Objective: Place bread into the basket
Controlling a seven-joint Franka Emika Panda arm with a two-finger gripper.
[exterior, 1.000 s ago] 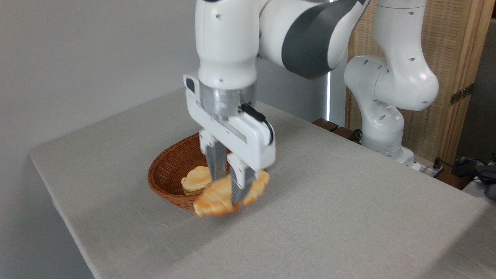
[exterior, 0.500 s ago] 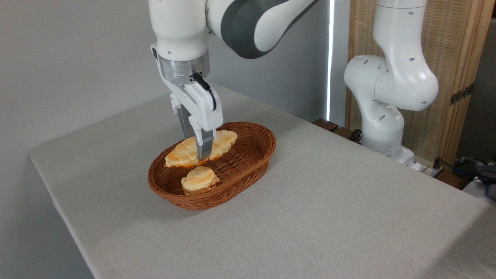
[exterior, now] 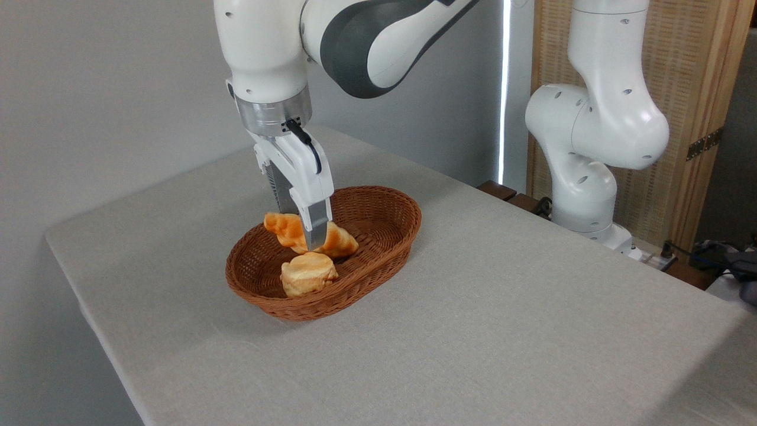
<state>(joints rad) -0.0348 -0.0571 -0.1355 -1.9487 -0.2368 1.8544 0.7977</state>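
The reddish-brown wicker basket (exterior: 395, 199) sits on the grey table. Inside it, my gripper (exterior: 303, 232) points straight down and is open around the bread (exterior: 342, 242), a long golden-brown pastry. The bread lies tilted in the basket's left half, its left end raised near the rim and its right end low by the woven floor. I cannot tell whether that end touches. The front finger (exterior: 316, 223) covers the bread's middle and only the rear finger's tip is hidden behind it.
A small round pale bun (exterior: 307, 273) lies in the basket's near end, just in front of the bread. The arm's white base (exterior: 582, 195) stands at the table's back right, before a wooden screen (exterior: 704, 89). The table's left edge (exterior: 89, 307) is near.
The gripper carried the bread from the basket's near rim in over the basket, then lowered it slightly. The bread has tipped from lying level to slanting down to the right.
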